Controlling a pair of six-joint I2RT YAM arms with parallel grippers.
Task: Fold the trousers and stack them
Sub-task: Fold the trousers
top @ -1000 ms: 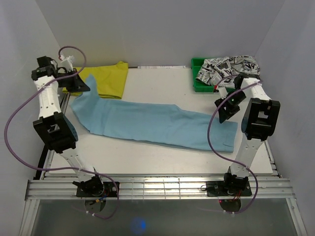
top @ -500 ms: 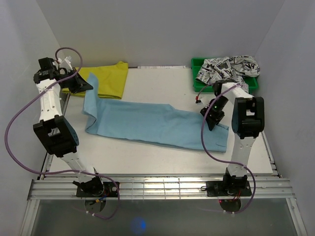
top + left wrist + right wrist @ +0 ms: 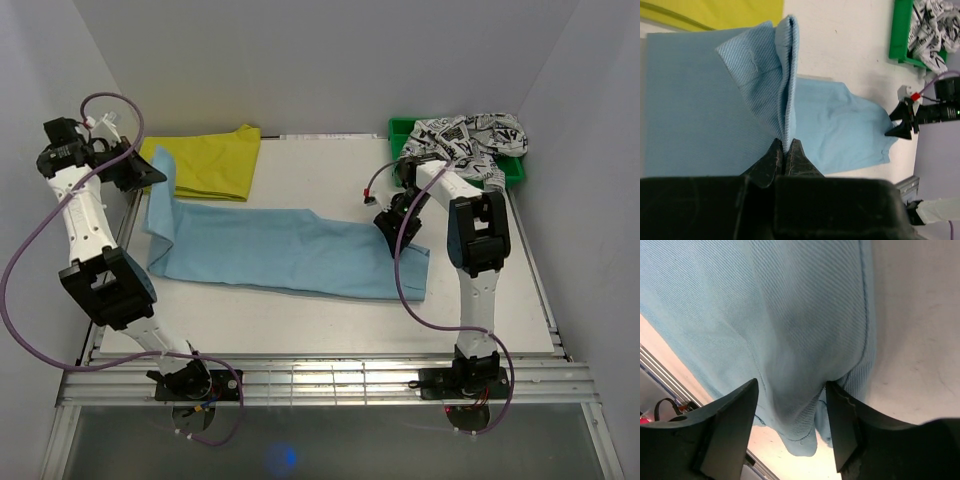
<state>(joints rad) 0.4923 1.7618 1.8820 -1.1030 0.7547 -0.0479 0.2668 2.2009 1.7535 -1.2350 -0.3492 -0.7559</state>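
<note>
Across the table (image 3: 300,310), light blue trousers (image 3: 280,250) lie lengthwise, one end lifted.

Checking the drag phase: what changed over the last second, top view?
The left gripper, shut on the trousers, pulled their end left, toward the table's left edge. The right gripper swept left over the other end as the whole garment slid left; whether it grips is unclear. Yellow garment, green bin and printed garment stayed put.

Light blue trousers (image 3: 280,250) laid lengthwise across the table.
We see plain, soft cloth, mostly flat; its left end is raised into a pinched fold.
</note>
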